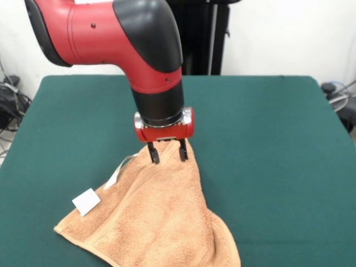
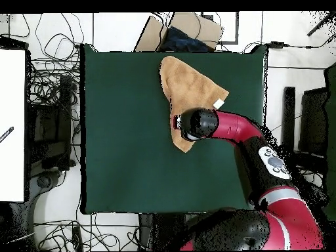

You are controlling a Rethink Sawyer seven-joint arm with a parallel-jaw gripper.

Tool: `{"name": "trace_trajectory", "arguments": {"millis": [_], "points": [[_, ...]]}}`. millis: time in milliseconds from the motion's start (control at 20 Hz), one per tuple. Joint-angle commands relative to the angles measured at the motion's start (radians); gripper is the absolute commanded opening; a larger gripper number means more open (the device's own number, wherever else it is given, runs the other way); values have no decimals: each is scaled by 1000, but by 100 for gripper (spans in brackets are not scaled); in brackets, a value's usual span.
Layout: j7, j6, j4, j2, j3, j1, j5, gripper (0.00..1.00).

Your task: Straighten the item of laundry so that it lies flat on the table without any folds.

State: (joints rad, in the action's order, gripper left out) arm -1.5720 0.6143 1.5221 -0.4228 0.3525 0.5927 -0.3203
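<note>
Here, left to right, you see cables [image 1: 12, 99] on the floor, then the green table [image 1: 278, 144] (white wall behind); your gripper [image 1: 167, 153] is open at the orange towel [image 1: 156, 217], peaked near the table's front edge.

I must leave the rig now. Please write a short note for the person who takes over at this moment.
Gripper: fingers straddle the towel's raised far corner; it is open.
Towel: near the table's camera-side edge in the front view, shaped like a triangle, rumpled, one white tag facing up.
Done: nothing finished.
Left: spread the towel out flat, with no folds.
</note>
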Motion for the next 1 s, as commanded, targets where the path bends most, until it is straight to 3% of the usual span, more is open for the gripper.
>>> {"name": "trace_trajectory", "arguments": {"millis": [50,1000], "points": [[1,-64,88,17,-28,24,-91,100],[-12,-122,84,101,0,49,-129,100]]}}
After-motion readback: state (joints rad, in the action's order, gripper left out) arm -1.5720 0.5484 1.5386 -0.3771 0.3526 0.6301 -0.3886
